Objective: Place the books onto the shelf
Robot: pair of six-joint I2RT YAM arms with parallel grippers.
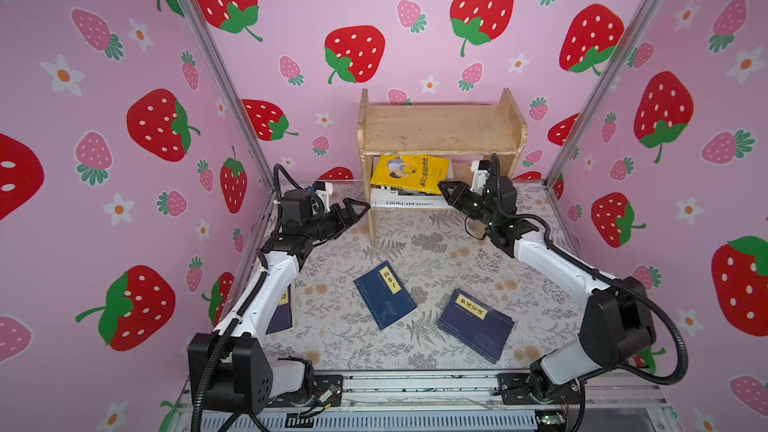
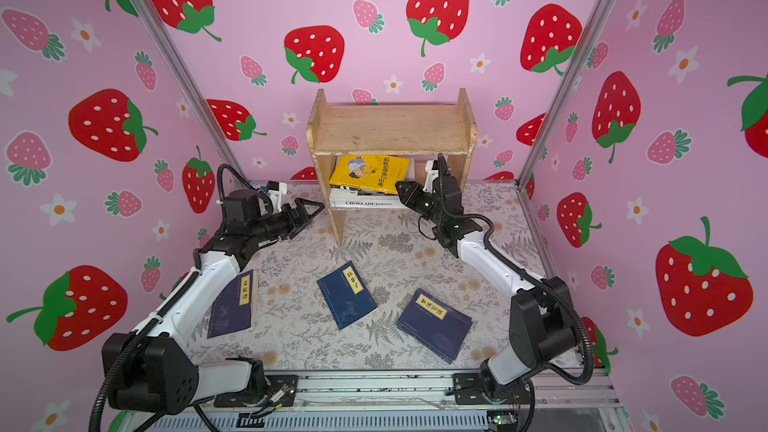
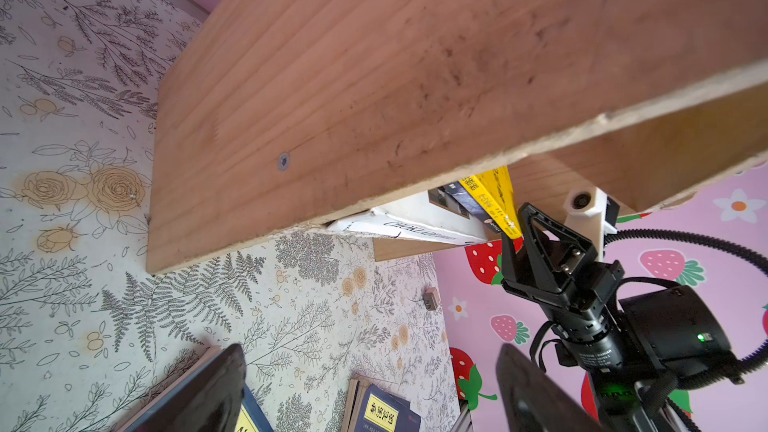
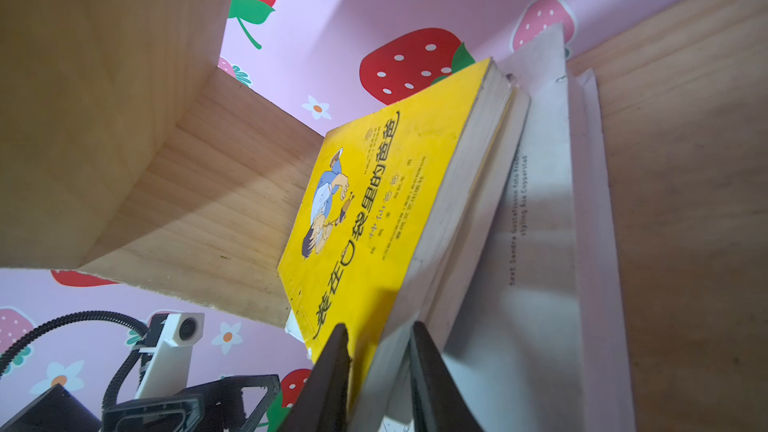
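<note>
A: Right gripper [image 4: 378, 328]?
B: Clamped on the yellow book [image 1: 409, 172], tilted atop the stack [image 1: 409, 202] in the shelf's [image 1: 440, 128] lower tier.
A: Left gripper [image 1: 356, 213]?
B: Spread wide, beside the shelf. Navy books [image 1: 384, 295] lie on the bench [image 1: 436, 251].

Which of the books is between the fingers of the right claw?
The yellow book, tilted on the lower tier of the shelf; the navy books lie on the table.
</note>
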